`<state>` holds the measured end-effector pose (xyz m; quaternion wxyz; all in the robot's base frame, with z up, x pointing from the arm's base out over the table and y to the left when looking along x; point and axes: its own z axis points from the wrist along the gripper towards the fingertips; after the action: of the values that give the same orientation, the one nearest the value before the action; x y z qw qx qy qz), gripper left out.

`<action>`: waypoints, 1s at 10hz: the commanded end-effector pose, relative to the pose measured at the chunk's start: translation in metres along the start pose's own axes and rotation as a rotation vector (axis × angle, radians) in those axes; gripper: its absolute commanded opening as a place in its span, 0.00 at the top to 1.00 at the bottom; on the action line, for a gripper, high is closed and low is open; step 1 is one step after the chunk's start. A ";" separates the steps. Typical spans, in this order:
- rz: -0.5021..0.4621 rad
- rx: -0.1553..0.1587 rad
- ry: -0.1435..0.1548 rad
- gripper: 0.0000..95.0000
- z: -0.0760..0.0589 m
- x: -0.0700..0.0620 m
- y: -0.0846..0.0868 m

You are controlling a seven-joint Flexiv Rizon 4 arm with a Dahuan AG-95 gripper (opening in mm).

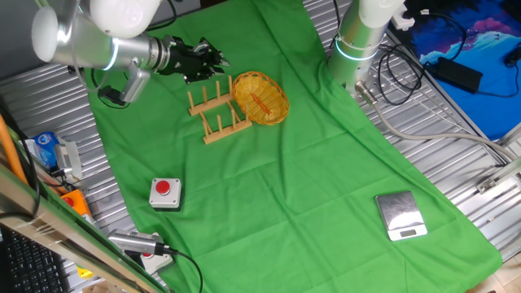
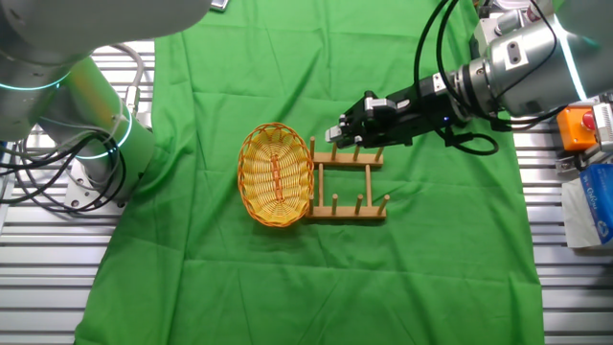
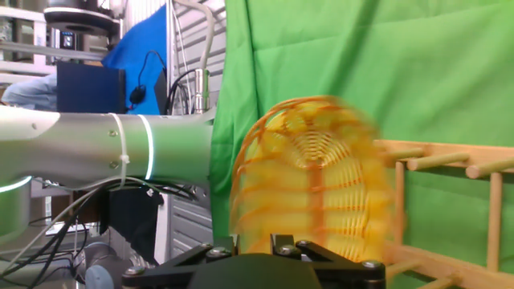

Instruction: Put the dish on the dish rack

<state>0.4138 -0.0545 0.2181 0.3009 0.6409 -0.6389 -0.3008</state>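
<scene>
The yellow oval woven wicker dish (image 2: 275, 174) lies on the cloth beside the end of the small light-brown wooden dish rack (image 2: 350, 180) at mid-frame, so placement is not done, while the black hand (image 2: 347, 127), apparently empty with fingers nearly closed, hovers above the rack.

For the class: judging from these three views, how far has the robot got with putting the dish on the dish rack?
Not done: the yellow woven wicker dish lies open side up on the cloth, beside the light-brown wooden dish rack. The black two-finger gripper holds nothing, hovering apart from it. Left: putting the dish on the rack.
</scene>
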 end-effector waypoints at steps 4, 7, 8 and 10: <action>0.051 0.080 -0.023 0.80 0.009 -0.002 0.006; 0.132 0.250 -0.085 0.80 0.018 -0.003 0.009; 0.171 0.309 -0.098 0.80 0.018 -0.003 0.009; 0.255 0.391 -0.124 0.80 0.018 -0.003 0.009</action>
<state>0.3948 -0.0520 0.2143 0.1923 0.6000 -0.7506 -0.1991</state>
